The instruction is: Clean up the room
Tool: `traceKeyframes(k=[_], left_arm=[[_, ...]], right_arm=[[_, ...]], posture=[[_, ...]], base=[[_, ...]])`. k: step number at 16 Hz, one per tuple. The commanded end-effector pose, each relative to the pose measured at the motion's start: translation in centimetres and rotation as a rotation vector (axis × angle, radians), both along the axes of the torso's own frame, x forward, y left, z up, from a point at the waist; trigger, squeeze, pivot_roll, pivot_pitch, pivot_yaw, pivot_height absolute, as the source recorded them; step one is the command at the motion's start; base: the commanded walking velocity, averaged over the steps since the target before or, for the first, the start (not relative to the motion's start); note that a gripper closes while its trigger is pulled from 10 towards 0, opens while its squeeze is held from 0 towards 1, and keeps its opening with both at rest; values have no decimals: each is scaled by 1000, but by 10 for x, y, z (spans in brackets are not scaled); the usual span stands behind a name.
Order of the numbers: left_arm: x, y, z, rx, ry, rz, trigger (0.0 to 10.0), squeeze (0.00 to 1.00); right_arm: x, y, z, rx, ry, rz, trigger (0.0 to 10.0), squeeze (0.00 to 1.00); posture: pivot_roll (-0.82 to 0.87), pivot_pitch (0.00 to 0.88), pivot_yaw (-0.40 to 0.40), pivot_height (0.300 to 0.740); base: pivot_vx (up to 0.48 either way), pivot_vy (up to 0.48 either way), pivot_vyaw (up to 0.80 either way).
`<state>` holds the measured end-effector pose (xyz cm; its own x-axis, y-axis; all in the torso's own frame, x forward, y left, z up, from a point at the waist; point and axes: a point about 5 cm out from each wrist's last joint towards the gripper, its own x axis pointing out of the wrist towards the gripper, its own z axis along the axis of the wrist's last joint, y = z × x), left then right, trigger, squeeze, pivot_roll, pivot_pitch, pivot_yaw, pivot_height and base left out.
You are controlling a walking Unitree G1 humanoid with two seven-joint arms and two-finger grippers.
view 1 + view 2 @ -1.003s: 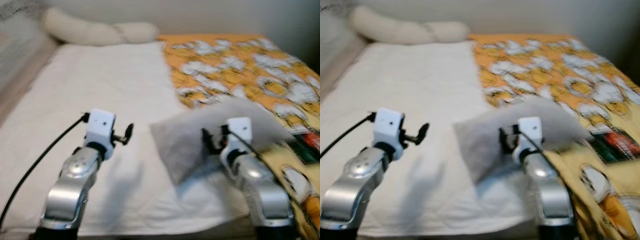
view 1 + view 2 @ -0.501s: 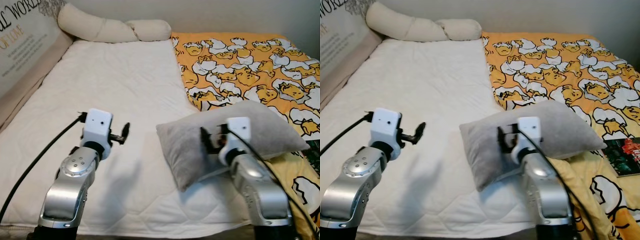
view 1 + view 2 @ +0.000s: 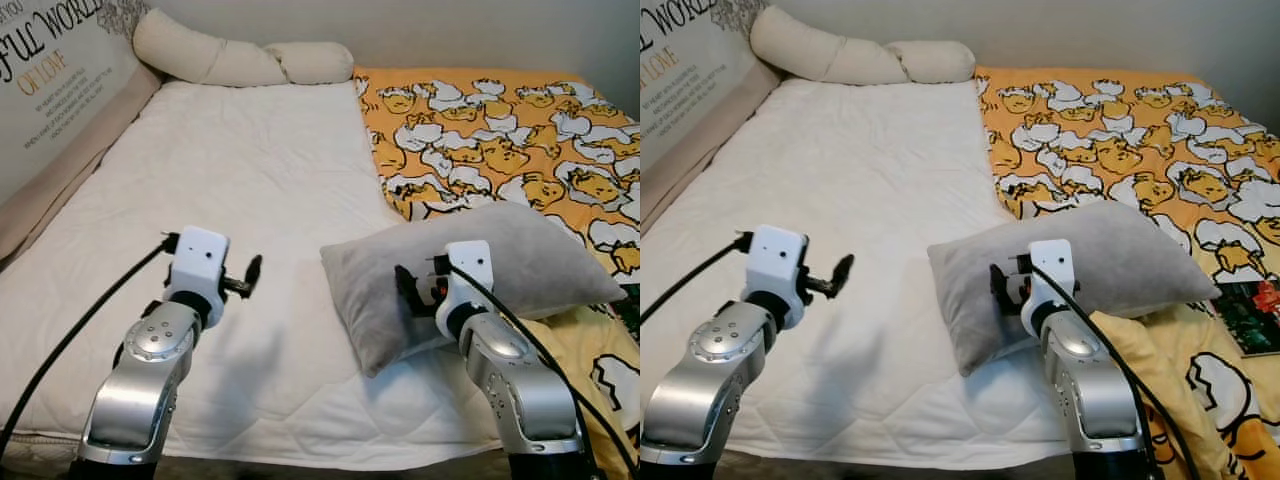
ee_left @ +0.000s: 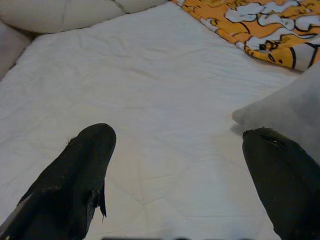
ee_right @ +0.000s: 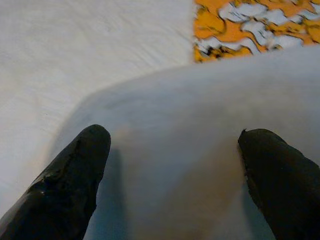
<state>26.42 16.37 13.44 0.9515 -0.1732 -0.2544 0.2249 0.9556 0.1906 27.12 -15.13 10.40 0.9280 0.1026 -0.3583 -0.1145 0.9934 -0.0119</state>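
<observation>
Grey pillow lying on the bed, straddling the edge of the white quilted cover and the orange egg-print blanket. Right gripper poised over the pillow's near face, jaws wide apart, one finger to each side; contact with the fabric not determinable. Left gripper hovering above bare white cover, jaws likewise spread, pillow corner just beside one finger. Cream bolster pillows at the head of the bed. Lettered panel along the bed's left side. Book or magazine on the blanket at far right.
</observation>
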Motion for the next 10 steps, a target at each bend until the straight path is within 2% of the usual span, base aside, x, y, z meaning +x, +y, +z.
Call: traceKeyframes(k=[1,3,4,5,7,10], left_arm=[[-2,-2,4,9,-16,-31,10000,0],[-8,-3,2,25,-7,-72,10000,0],[-8,-3,2,28,-6,-75,10000,0],[-12,-3,4,29,-13,-93,10000,0],[-16,-5,4,31,-14,-115,10000,0],[-21,-11,2,33,-8,-137,10000,0]], right_arm=[[0,-8,3,-14,-3,-60,10000,0],[0,-23,2,30,35,-261,10000,0],[-1,-25,2,39,42,-282,10000,0],[-6,-33,0,141,101,-418,10000,1000],[-9,-39,-7,230,174,-507,10000,1000],[-13,-50,-14,225,218,-571,10000,1000]], posture=[[-44,0,-4,740],[-39,0,-3,740],[-39,0,-3,740],[-42,0,0,740],[-47,0,3,740],[-43,0,-1,740]], base=[[0,0,0],[0,0,0],[0,0,0],[0,0,0],[0,0,0],[0,0,0]])
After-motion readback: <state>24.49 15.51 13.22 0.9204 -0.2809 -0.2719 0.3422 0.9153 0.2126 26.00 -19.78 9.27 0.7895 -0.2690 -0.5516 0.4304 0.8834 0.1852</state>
